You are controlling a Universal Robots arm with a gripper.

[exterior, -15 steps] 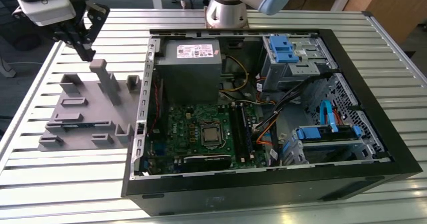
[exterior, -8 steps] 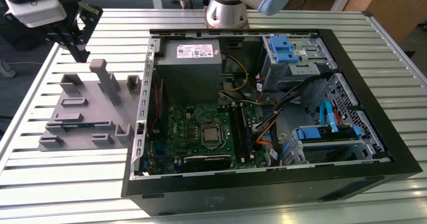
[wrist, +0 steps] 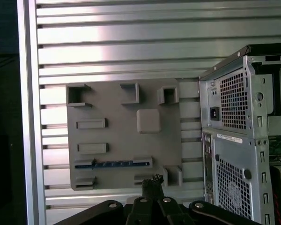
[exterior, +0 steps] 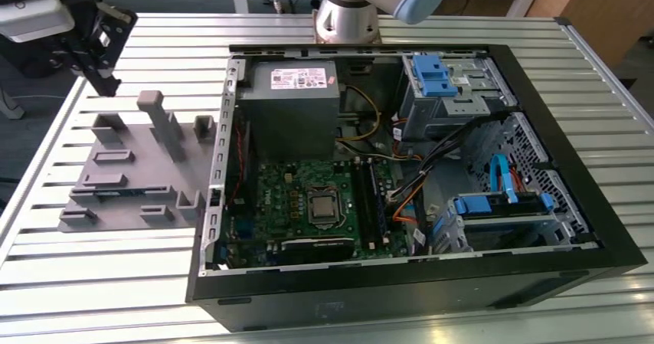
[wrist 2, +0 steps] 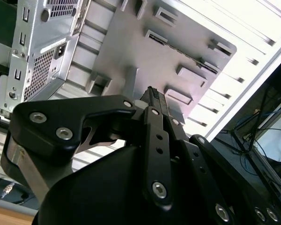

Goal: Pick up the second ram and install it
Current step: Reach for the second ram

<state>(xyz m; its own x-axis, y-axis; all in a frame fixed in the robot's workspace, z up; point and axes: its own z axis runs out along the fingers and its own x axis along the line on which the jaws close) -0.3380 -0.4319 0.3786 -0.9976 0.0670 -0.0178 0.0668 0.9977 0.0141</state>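
Note:
The second ram is a thin dark strip lying edge-up in a long slot of the gray fixture plate, near the plate's edge closest to my fingers. In the exterior view the ram sits low on the fixture, at the exterior view's left of the open computer case. My gripper hangs high above the fixture, well apart from the ram. In both wrist views the gripper has its fingertips pressed together with nothing between them.
A tall gray post rises from the fixture. Inside the case the green motherboard lies flat with dark memory slots, a power supply behind and blue drive cages. The ribbed metal table surrounds everything.

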